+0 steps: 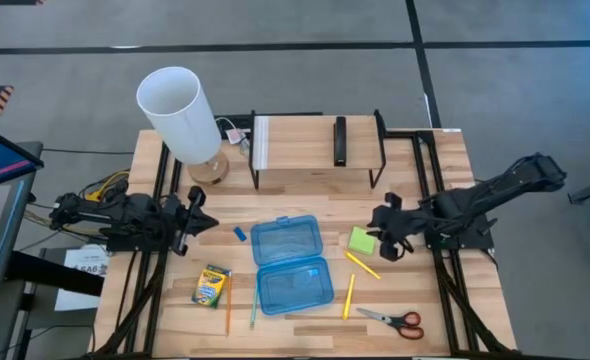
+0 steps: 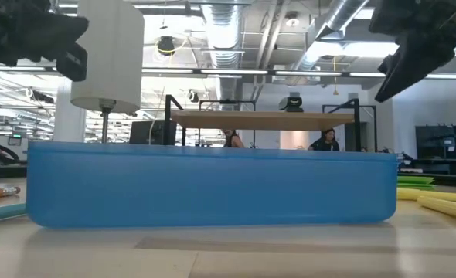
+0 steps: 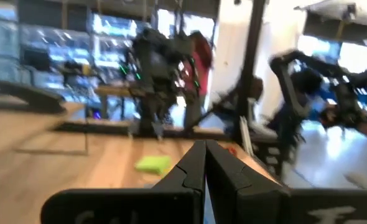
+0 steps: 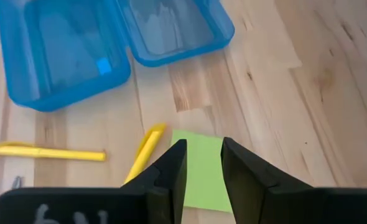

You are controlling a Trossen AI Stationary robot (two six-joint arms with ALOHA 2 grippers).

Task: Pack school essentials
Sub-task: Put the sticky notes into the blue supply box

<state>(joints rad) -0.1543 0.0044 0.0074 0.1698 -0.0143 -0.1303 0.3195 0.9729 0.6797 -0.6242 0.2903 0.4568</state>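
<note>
Sticky-note pad (image 4: 199, 169) is lying flat under the right gripper (image 4: 203, 163), whose fingers are parted, empty. Staying parted should be helping them straddle it. The left gripper (image 3: 204, 163) is waiting clenched.

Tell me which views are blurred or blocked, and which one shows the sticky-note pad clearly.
Left wrist view: the room is smeared by blur, the lime-green sticky-note pad only a soft patch. Low view: the blue case fills the foreground and hides most of the table. Right wrist view: sharp, the pad lies just beyond the right gripper. High view: even light, soft shadows.
</note>
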